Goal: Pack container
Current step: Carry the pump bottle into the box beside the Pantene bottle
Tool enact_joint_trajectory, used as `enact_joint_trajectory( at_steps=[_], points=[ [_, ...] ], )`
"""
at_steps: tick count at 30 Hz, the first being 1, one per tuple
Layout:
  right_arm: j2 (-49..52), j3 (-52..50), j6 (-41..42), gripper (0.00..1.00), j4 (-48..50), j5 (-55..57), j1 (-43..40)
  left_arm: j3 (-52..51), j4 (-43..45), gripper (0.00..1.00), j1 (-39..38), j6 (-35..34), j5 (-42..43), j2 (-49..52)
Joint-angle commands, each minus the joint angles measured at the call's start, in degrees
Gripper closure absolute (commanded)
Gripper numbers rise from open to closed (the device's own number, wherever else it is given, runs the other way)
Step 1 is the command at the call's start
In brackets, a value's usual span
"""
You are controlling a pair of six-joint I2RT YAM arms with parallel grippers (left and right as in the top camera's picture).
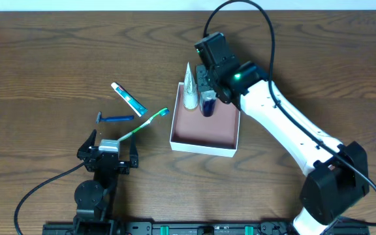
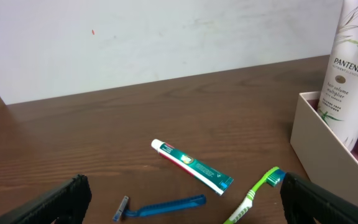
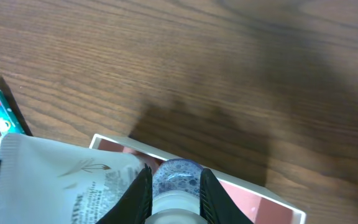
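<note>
The container is a shallow white-walled box with a pinkish floor at mid-table; its wall shows in the left wrist view and its rim in the right wrist view. A white Pantene tube stands in its far left corner. My right gripper is shut on a small blue bottle, holding it inside the box beside the tube. My left gripper is open and empty, raised well above the table near the front edge. A toothpaste tube, blue razor and green toothbrush lie on the table left of the box.
The dark wooden table extends around the box. The right arm's black cable loops over the far side. A pale wall stands behind the table in the left wrist view.
</note>
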Motion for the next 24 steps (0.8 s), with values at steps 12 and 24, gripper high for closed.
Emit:
enact_joint_trajectory(
  at_steps=[12,24],
  points=[
    [1.55,1.05,-1.25,0.96,3.32,4.55,2.67,-1.07,-2.03,0.02,-0.11,0.74,-0.46,-0.04],
    [2.38,1.05,-3.17,0.85,4.09,5.07,2.64,-1.07,-2.03,0.02,-0.11,0.74,-0.46,-0.04]
  ],
)
